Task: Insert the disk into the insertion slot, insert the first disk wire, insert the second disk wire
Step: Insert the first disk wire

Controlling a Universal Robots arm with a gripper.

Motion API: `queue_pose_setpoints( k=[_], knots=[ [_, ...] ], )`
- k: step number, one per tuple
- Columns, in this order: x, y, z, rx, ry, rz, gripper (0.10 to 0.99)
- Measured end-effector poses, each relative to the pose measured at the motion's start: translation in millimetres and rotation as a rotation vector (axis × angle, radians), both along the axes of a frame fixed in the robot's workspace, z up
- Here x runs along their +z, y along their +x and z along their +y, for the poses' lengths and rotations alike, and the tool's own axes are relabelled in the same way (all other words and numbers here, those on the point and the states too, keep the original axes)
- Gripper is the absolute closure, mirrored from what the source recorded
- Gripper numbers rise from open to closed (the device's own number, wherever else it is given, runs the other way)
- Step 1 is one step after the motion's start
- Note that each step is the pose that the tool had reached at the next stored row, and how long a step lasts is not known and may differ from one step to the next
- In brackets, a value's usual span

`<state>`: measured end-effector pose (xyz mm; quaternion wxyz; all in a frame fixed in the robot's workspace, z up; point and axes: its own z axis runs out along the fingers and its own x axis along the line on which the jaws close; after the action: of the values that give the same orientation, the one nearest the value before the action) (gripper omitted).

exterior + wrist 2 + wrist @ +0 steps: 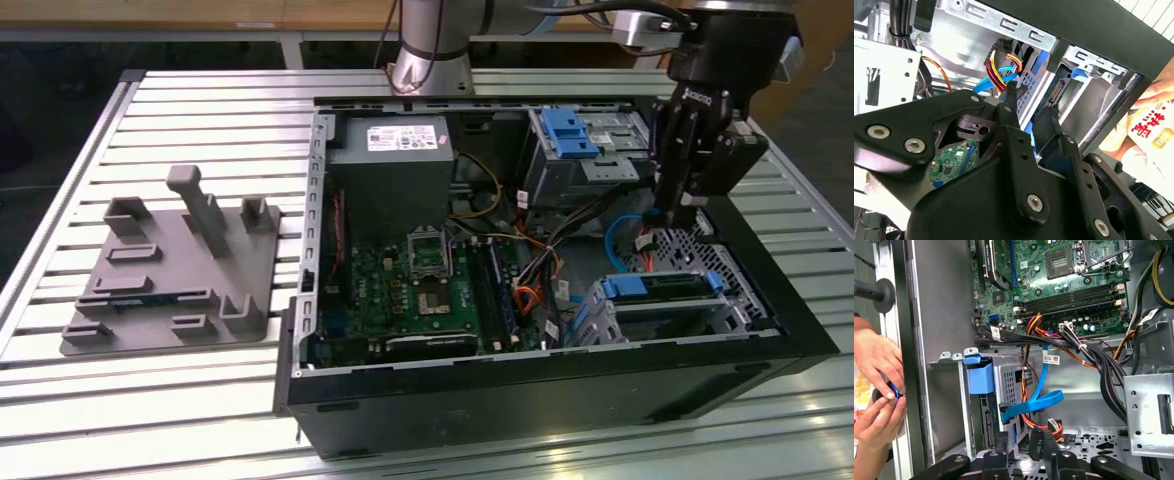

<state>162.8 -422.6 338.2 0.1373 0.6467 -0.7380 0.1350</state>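
We see a silver-grey tubular arm (434,40) with black cables (574,8) near its wrist. Its gripper (1031,97) is matte black (jointed throughout, with round silver screws (1035,201) at the pivots).

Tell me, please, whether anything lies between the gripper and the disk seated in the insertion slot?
Yes: a looped blue cable and a red-and-yellow wire bundle hang alongside the insertion slot, in the space between the gripper and the disk.

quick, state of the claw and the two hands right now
Black robot claw: cannot be told.
Person's hands: together holding a small blue-and-black object.
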Motion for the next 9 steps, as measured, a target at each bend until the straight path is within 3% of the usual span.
queue_pose_setpoints(
  k=[9],
  knots=[
    [5.3, 0.2, 4.3, -0.002, -0.001, 0.0000, 0.678]
  ],
)
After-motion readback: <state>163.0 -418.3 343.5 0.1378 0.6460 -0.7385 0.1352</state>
